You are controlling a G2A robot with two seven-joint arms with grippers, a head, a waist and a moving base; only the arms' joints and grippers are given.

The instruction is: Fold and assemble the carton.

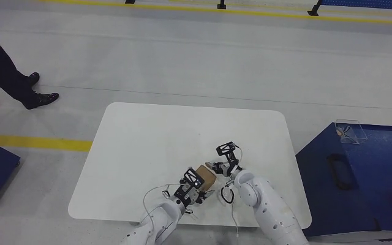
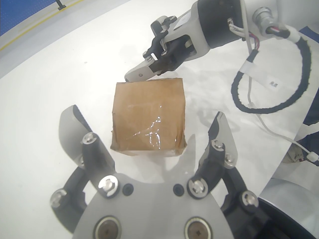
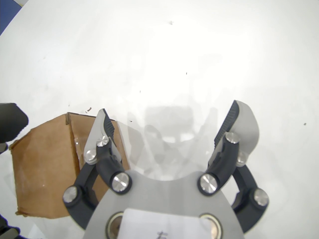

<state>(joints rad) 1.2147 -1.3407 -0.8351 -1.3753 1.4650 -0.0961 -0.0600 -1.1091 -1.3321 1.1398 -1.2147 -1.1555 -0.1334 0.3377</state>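
**A:** Where's the box?

**B:** Brown box [image 1: 206,176] sits on the white counter [image 1: 153,141], near the front edge, abt in the middle. It's btw the 2 arms.

**A:** Open or shut?

**B:** Top side looks shut. Shiny clear tape [image 2: 149,133] is stuck across it. The edges are a bit crumpled.

**A:** What abt the left fingers?

**B:** Left fingers [image 2: 72,118] are spread wide apart, w/ nothing in them. The box is just in front of them. A bit of white counter shows in the gap, so they don't touch it.

**A:** And the right fingers?

**B:** Right fingers [image 3: 245,120] are spread wide too and hold nothing. They're on the far side of the box, opp. the left ones. One tip is at the box's top far edge and looks like it touches there. The other finger is over bare counter, away from the box.

**A:** So nothing pinches the box?

**B:** Nope. It stands on its own, flat on the counter.

**A:** Anything else?

**B:** A black cable [image 2: 307,58] loops off the right arm. It's near the box but not on it.
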